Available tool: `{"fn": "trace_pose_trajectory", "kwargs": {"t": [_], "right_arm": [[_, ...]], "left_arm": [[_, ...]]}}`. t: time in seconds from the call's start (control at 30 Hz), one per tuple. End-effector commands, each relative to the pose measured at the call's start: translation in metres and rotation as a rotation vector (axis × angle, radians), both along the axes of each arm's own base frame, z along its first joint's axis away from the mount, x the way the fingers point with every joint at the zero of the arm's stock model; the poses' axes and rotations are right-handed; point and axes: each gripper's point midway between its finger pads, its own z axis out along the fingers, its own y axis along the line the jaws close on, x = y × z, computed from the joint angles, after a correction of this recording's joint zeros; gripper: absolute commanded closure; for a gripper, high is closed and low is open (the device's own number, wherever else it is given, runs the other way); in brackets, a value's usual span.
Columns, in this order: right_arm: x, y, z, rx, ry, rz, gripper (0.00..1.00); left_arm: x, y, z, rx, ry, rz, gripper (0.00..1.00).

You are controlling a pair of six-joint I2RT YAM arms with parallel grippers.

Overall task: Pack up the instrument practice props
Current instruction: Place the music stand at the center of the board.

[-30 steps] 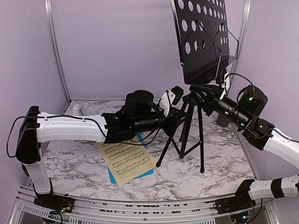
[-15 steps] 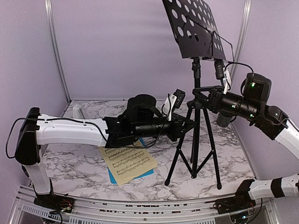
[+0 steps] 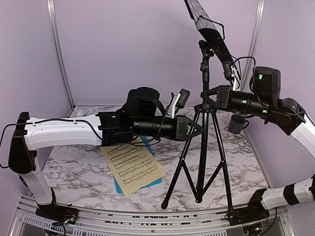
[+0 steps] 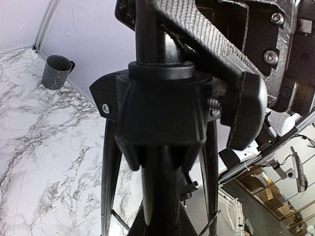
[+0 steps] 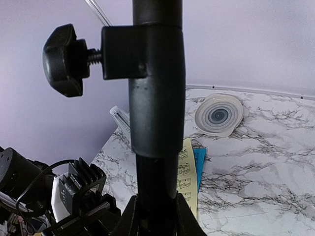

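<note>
The black music stand (image 3: 203, 73) stands upright at mid-table, with its hole-punched desk (image 3: 212, 30) seen edge-on at the top. My left gripper (image 3: 195, 129) is shut on the stand's pole just under the leg hub (image 4: 157, 108), seen close up in the left wrist view (image 4: 162, 221). My right gripper (image 3: 205, 96) is shut on the pole higher up, its fingers (image 5: 129, 216) on either side of the tube below the clamp knob (image 5: 63, 60). Yellow sheet music (image 3: 133, 164) lies on a blue page (image 3: 147, 184) at front left. The white metronome (image 5: 121, 119) stands by the wall.
A dark mug (image 3: 236, 123) sits at the right wall, also in the left wrist view (image 4: 56, 72). A round white disc (image 5: 219, 114) lies on the marble table (image 3: 83, 172). The tripod feet (image 3: 165, 205) reach near the front rail (image 3: 147, 216).
Both arms turned the stand. It went from tilted to upright, and its desk swung from facing the camera to edge-on. The pages stayed put.
</note>
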Motion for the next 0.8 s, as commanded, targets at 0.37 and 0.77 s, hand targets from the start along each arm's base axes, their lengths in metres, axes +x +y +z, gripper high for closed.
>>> {"fn": "trace_pose_trajectory", "kwargs": {"t": [0.37, 0.77], "right_arm": [[0.023, -0.020, 0.041, 0.128, 0.035, -0.159, 1.00], [0.039, -0.028, 0.001, 0.134, 0.087, -0.184, 1.00]], "left_arm": [[0.049, 0.069, 0.098, -0.195, 0.177, 0.089, 1.00], [0.056, 0.071, 0.063, -0.106, 0.258, 0.071, 1.00]]}}
